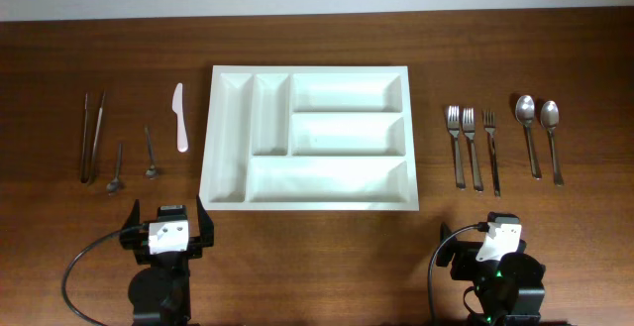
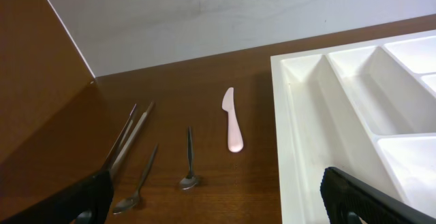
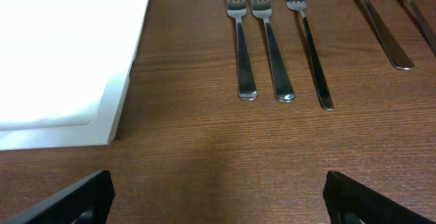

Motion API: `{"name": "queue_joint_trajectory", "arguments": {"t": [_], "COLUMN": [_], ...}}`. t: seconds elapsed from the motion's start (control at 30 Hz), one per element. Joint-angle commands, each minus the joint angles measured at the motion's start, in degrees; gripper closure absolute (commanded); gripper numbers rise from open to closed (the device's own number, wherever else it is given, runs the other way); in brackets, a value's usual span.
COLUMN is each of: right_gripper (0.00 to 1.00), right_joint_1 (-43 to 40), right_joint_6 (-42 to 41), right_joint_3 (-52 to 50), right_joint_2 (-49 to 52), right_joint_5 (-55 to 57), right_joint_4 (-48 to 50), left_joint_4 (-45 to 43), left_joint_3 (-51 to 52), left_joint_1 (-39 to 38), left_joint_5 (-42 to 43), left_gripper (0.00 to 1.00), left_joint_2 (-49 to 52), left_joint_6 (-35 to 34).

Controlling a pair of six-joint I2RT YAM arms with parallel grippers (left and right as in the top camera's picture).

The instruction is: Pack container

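Observation:
The container (image 1: 310, 70), a large white tray with five empty compartments, lies mid-table; its corners show in the left wrist view (image 2: 293, 135) and the right wrist view (image 3: 116, 108). Left of it lie a white plastic knife (image 1: 180, 118) (image 2: 233, 122), two small spoons (image 1: 151, 155) (image 1: 117, 167) and metal tongs (image 1: 92, 138). Right of it lie three forks (image 1: 472, 148) (image 3: 271, 43) and two large spoons (image 1: 529, 133). My left gripper (image 1: 167, 207) (image 2: 219, 207) hovers open near the tray's front left corner. My right gripper (image 1: 483, 229) (image 3: 221, 203) stands open in front of the forks, holding nothing.
A pale wall (image 2: 238, 13) runs along the table's far edge. Bare brown wood (image 1: 317, 257) stretches between the two arms in front of the tray. Black cables (image 1: 74, 276) loop beside each arm base.

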State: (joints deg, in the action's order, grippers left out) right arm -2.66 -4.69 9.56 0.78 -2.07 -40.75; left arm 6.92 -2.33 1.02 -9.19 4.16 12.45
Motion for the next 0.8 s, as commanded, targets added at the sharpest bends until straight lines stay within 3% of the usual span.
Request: {"name": "queue_joint_trajectory", "arguments": {"t": [0.0, 0.17, 0.77], "right_gripper": [0.01, 0.01, 0.01], "right_joint_1": [0.35, 0.35, 0.35], "right_joint_6": [-0.02, -0.02, -0.02], "right_joint_3": [-0.28, -0.31, -0.24], "right_joint_2": [-0.59, -0.59, -0.59], "right_joint_5": [-0.31, 5.97, 8.52], "right_joint_4": [-0.17, -0.5, -0.48], "left_joint_4": [-0.26, -0.26, -0.26], "left_joint_3": [0.48, 0.48, 0.48], "left_joint_1": [-0.26, -0.26, -0.26], "left_joint_5": [0.61, 0.61, 0.61], "left_gripper": [0.01, 0.01, 0.01], "left_joint_2": [-0.59, -0.59, -0.59], "left_joint_6": [0.48, 0.48, 0.48]}}
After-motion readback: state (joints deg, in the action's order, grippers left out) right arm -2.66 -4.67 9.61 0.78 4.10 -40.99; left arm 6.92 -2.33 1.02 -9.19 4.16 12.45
